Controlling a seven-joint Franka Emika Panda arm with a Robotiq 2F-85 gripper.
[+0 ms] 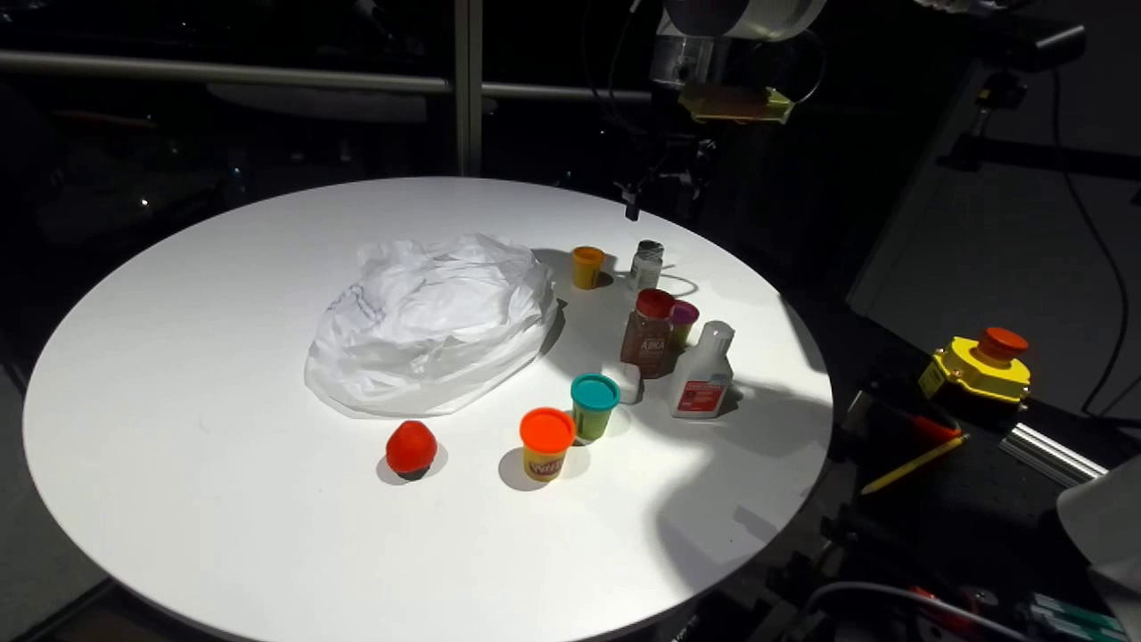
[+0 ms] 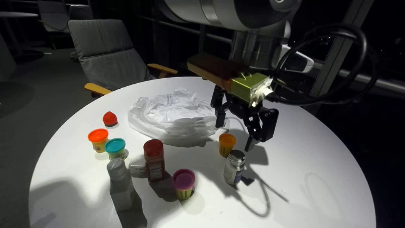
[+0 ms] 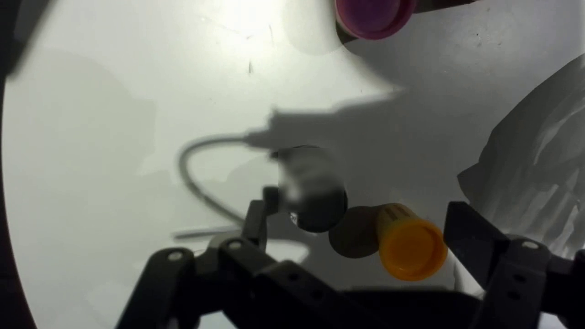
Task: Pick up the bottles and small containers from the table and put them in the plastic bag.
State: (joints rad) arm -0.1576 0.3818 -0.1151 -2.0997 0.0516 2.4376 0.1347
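My gripper [image 2: 235,133] is open and empty above the table. In the wrist view an orange tub [image 3: 412,249] and a blurred dark-lidded bottle [image 3: 320,210] show between its fingers. That small white bottle [image 2: 234,171] stands upright beside the orange tub [image 2: 227,144]. A red-capped jar [image 1: 649,343], a purple-lidded tub [image 2: 183,182], a white bottle with a red label [image 1: 702,383], a small white container [image 1: 627,382], a teal-lidded tub [image 1: 594,406] and a red-orange-lidded tub [image 1: 545,446] stand together. The white plastic bag [image 1: 437,330] lies crumpled on the table.
A small red round object [image 1: 411,448] sits near the bag. The round white table [image 1: 223,535] has an open edge all round. A grey chair [image 2: 101,53] stands behind it. A yellow box with a red button [image 1: 980,370] is beside the table.
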